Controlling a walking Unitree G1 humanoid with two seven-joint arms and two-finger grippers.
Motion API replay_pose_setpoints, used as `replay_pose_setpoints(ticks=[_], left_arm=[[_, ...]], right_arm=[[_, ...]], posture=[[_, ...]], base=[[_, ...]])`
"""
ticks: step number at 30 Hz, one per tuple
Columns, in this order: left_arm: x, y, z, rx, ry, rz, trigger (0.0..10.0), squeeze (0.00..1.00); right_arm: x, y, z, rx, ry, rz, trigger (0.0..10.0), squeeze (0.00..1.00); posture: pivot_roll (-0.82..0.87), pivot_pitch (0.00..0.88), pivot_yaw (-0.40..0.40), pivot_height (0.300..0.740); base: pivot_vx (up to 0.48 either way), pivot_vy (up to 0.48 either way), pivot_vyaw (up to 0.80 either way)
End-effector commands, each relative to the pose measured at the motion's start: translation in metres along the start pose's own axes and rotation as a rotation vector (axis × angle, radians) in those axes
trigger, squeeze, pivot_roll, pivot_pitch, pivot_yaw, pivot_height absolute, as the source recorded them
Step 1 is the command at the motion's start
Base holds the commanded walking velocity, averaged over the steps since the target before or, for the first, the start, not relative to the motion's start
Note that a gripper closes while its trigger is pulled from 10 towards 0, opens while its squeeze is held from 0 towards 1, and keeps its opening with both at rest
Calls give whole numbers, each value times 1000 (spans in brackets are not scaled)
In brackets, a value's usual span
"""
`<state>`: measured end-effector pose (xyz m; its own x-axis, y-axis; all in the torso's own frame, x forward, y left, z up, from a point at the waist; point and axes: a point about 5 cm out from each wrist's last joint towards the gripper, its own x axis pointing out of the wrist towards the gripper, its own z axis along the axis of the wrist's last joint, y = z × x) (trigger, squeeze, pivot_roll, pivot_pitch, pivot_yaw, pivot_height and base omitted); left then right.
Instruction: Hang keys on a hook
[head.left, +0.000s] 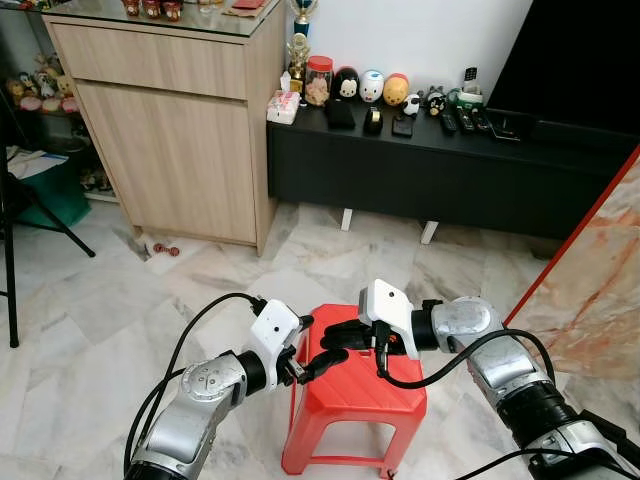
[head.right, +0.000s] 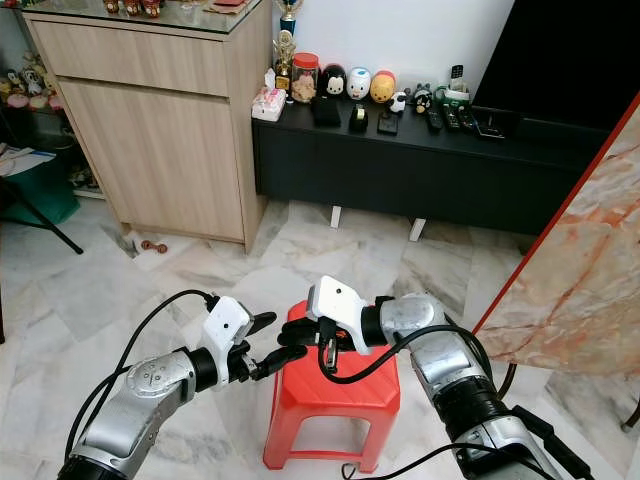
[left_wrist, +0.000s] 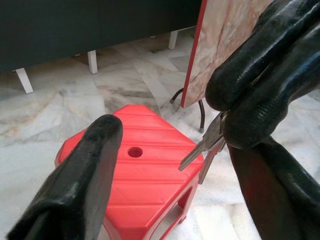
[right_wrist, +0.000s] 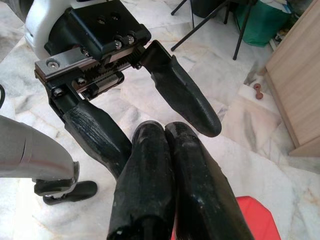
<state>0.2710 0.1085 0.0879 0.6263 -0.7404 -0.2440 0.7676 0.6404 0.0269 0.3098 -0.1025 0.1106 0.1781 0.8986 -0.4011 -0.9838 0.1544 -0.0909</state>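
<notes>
The keys (left_wrist: 207, 145) hang pinched between the closed fingers of the right gripper (head.left: 343, 335), above the stool (head.left: 355, 400) near its back left corner, blades slanting down toward the seat. The left gripper (head.left: 308, 350) faces it, fingers spread wide with nothing gripped between them, one to either side of the right fingertips and touching neither as far as I can tell, so the keys lie just ahead of the left gripper and a handover looks to be the step in hand. Nothing crowds the two arms over the stool. A marble panel (head.left: 600, 290) stands close on the right. Beyond, open floor (head.left: 90, 330) runs to the wooden cabinet (head.left: 170, 140) on the left and the black console (head.left: 440, 170) along the wall. I can make out no hook.
</notes>
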Motion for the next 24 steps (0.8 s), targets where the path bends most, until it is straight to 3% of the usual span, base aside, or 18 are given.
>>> replay_pose_setpoints(ticks=[1, 24], left_arm=[[3, -2, 3, 8, -7, -17, 0, 0], [-1, -1, 1, -21, -13, -21, 0, 0]], right_arm=[[-3, -4, 7, -22, -12, -6, 10000, 0], [-1, -5, 8, -24, -18, -14, 10000, 0]], posture=[[125, 0, -146, 740], [127, 0, -143, 740]], base=[[0, 0, 0], [0, 0, 0]])
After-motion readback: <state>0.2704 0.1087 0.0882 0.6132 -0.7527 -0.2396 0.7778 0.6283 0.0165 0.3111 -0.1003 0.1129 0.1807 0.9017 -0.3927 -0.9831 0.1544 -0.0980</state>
